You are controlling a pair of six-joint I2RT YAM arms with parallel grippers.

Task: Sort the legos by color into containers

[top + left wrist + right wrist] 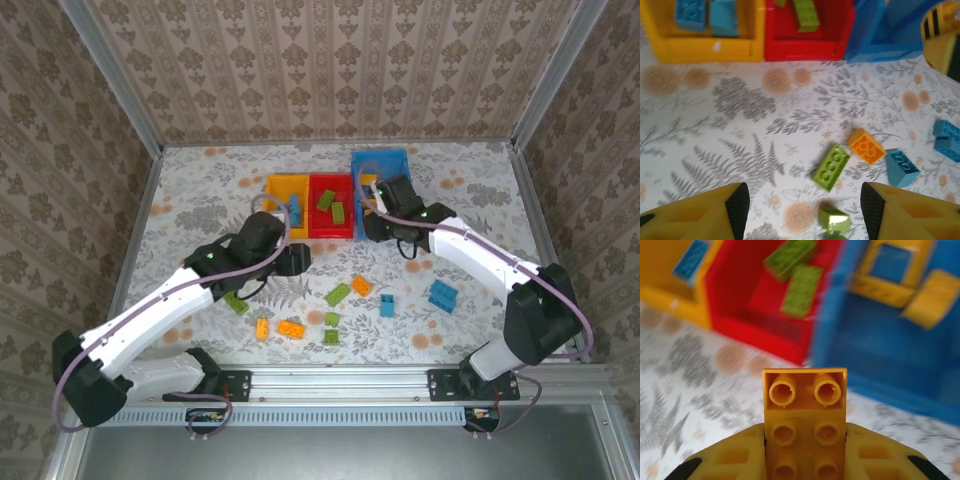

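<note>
Right fingers [880,460]: clenched on an orange brick [805,410], studs showing, held at the near wall of the blue bin [385,162], toward the far edge of the tabletop [200,200].
Left fingers [737,205]: released, nothing between them, hanging beyond and left of a green brick [831,167] mid-tabletop.
Red bin [330,234]: green bricks.
Yellow bin [270,205]: blue bricks.
Step in hand, as I judge it: delivering orange to blue.
Next move calls for clearing that wall, then letting go; the left may descend on the green.
</note>
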